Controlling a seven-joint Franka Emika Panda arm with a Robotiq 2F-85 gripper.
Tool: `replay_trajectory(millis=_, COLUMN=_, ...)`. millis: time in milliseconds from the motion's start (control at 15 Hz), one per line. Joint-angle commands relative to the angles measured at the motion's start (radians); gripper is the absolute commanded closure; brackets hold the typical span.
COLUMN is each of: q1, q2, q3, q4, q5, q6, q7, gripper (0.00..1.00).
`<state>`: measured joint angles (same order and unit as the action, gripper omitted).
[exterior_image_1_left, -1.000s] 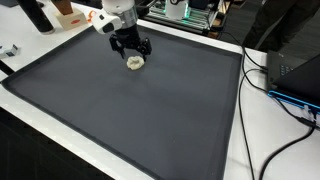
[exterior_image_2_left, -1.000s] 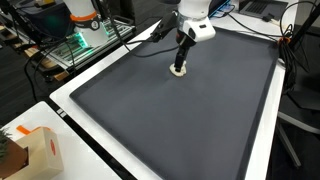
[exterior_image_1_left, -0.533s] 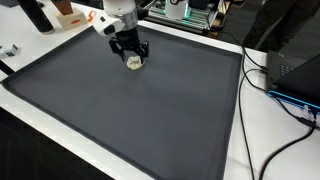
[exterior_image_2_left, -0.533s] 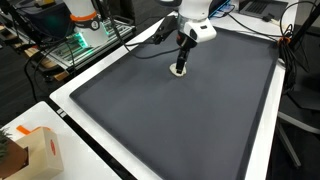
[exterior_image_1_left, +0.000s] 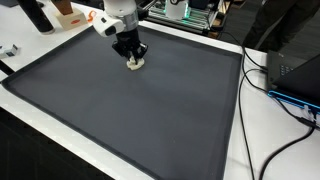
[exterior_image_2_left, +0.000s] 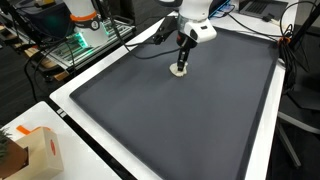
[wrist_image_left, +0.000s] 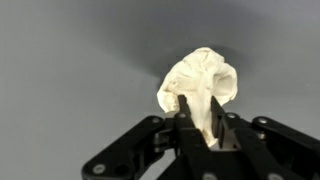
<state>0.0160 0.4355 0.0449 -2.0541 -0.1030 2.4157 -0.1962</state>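
Fingers (wrist_image_left: 184, 118), wide a second ago, now tight on the white wad (wrist_image_left: 203, 82) (crumpled).

The small crumpled cream-white wad (wrist_image_left: 205, 82), of soft paper or cloth, rests on the dark grey surface (exterior_image_1_left: 150, 115). It lies in the upper left of an exterior view and at centre right of the wrist view, its near edge pinched by the end effector (wrist_image_left: 200, 118).

The arm hangs over its gripper (exterior_image_1_left: 134, 60), wrist upright, claw aimed straight down, both fingers (wrist_image_left: 186, 115) pinched in close on the crumpled white wad (wrist_image_left: 203, 80) between the tips.
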Motion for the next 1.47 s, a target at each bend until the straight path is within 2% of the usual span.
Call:
replay_trajectory(millis=0, q1=0.011, q2=0.001, q3=-0.012, q4=-0.013, q5=-0.028, q6=0.02, q7=0.02, gripper=0.98)
replay_trajectory(millis=667, q1=0.011, q2=-0.002, q3=-0.013, q4=-0.013, q5=-0.035, q6=0.019, q7=0.021, gripper=0.97)
replay_trajectory(millis=733, q1=0.012, q2=-0.002, q3=-0.014, q4=-0.014, q5=-0.037, q6=0.023, q7=0.025, gripper=0.62)
replay_trajectory(millis=867, q1=0.011, q2=-0.002, q3=-0.013, q4=-0.013, q5=-0.034, q6=0.017, q7=0.022, gripper=0.56)
replay_trajectory(millis=1267, q1=0.009, q2=-0.004, q3=-0.011, q4=-0.013, q5=-0.03, q6=0.016, q7=0.02, gripper=0.1)
replay_trajectory(millis=1400, q1=0.012, q2=-0.01, q3=-0.013, q4=-0.016, q5=-0.033, q6=0.011, q7=0.025, gripper=0.0)
